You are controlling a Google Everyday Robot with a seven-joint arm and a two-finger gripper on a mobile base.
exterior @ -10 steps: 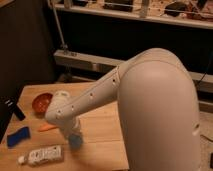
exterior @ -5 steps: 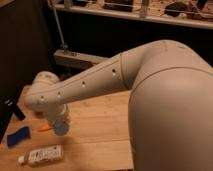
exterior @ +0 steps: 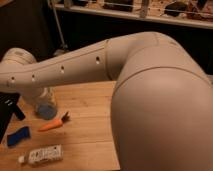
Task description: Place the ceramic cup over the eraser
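Observation:
My arm reaches across the camera view to the left, over a wooden table point(exterior: 90, 135). Its gripper point(exterior: 44, 101) hangs at the left, shut on the ceramic cup point(exterior: 48, 111), a small light-blue rounded cup that shows just below the fingers and above the tabletop. The eraser point(exterior: 18, 135), a flat blue block, lies on the table down and to the left of the cup, apart from it. The orange bowl is hidden behind the arm.
An orange carrot point(exterior: 53, 124) lies just below and right of the cup. A white tube point(exterior: 43, 154) rests near the front edge. A black object point(exterior: 15, 108) sits at the table's left edge. A dark shelf unit point(exterior: 140, 15) stands behind.
The arm has swung left and towards the back of the table, carrying the light-blue cup with it, from above the white tube to a spot left of the carrot.

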